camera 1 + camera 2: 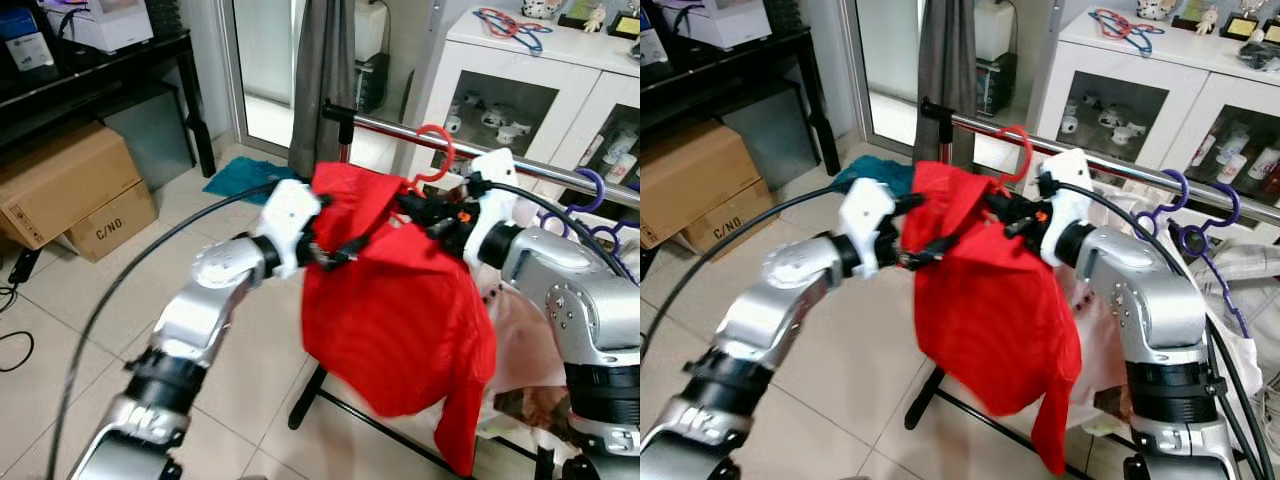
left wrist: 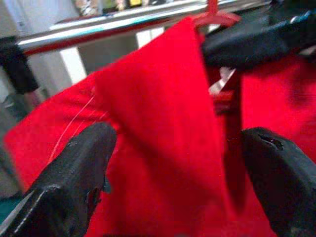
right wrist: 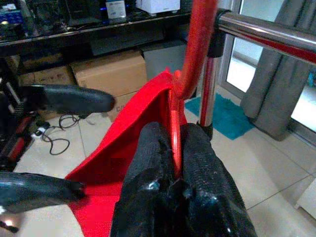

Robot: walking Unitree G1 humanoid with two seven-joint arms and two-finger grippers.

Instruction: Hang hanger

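Rail [image 1: 560, 172] of chromed steel crosses the room at chest height, purple hangers [image 1: 590, 190] already on it. Red garment [image 1: 400, 300] droops between both arms, draped partly on a red hanger [image 1: 436, 152] whose hook sits at the rail, seemingly not yet over it. Right gripper [image 3: 175, 148] pinches the hanger neck shut, likely to steer the hook. Left gripper [image 2: 168, 182] stands spread, fingers [image 2: 74, 182] flanking the cloth, probably steadying a shoulder.

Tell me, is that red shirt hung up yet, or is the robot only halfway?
Only halfway. Done: the red shirt is partly on its red hanger. In hand: the right gripper pinches the hanger's neck, hook level with the steel rail; the open left gripper straddles the shirt. Left: getting the other shoulder onto the hanger, putting the hook over the rail, then letting go.
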